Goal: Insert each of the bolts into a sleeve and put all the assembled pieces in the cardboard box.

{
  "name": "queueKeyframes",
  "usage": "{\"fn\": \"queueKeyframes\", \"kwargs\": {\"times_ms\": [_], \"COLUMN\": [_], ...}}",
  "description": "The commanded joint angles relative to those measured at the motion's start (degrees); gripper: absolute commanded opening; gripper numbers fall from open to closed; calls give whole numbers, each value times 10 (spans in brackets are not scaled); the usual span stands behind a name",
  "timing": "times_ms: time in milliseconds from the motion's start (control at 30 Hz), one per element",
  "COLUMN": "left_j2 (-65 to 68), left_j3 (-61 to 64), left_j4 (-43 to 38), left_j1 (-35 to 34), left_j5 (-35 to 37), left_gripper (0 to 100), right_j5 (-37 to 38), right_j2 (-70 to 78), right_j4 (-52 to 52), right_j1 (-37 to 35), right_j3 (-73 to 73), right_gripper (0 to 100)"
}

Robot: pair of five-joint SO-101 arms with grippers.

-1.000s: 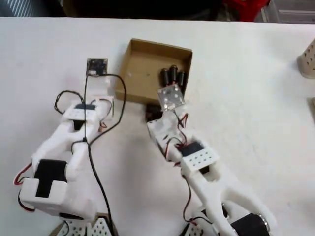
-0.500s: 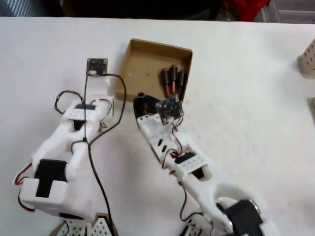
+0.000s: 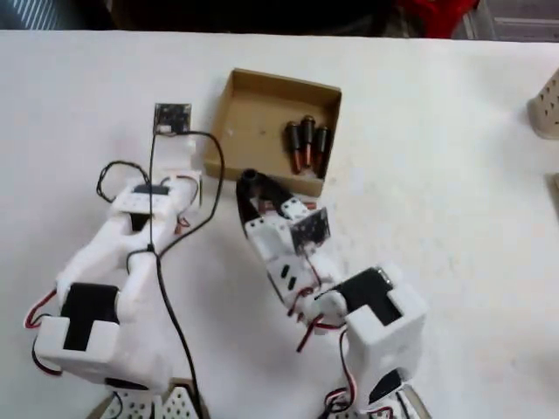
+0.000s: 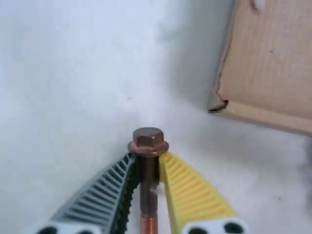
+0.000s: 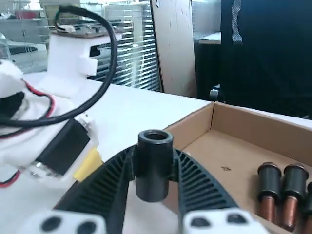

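Copper bolt (image 4: 147, 142) pinched by left gripper (image 4: 148, 163); black sleeve (image 5: 154, 168) clamped by right gripper (image 5: 154, 158). Insertion apparently pending: align axes.

Cardboard box (image 3: 253, 131) is sitting open, holding three assembled pieces (image 3: 306, 144) side by side, black sleeves over copper shanks. One copper bolt (image 4: 147, 146) is being clamped by its shank in the left gripper (image 4: 147, 161), with the hex head clear. One black sleeve (image 5: 154, 146) is standing upright, pinched in the right gripper (image 5: 154, 168) just beside the box.
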Motion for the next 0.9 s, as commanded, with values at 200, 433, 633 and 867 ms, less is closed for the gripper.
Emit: {"fn": "queueKeyframes", "kwargs": {"times_ms": [200, 433, 633, 867], "left_j2": [-5, -5, -6, -41], "left_j3": [-4, -4, -5, 10], "left_j4": [-39, -40, -40, -40], "left_j1": [-6, -6, -3, -2], "left_j5": [1, 1, 1, 1], "left_gripper": [23, 24, 23, 21], "right_j5": [-6, -6, -6, -6], "right_j2": [0, 0, 2, 6], "right_j4": [-135, -159, -160, -158], "right_j1": [-6, -18, -33, -35], "right_j3": [118, 193, 202, 201], "right_gripper": [17, 17, 17, 17]}}
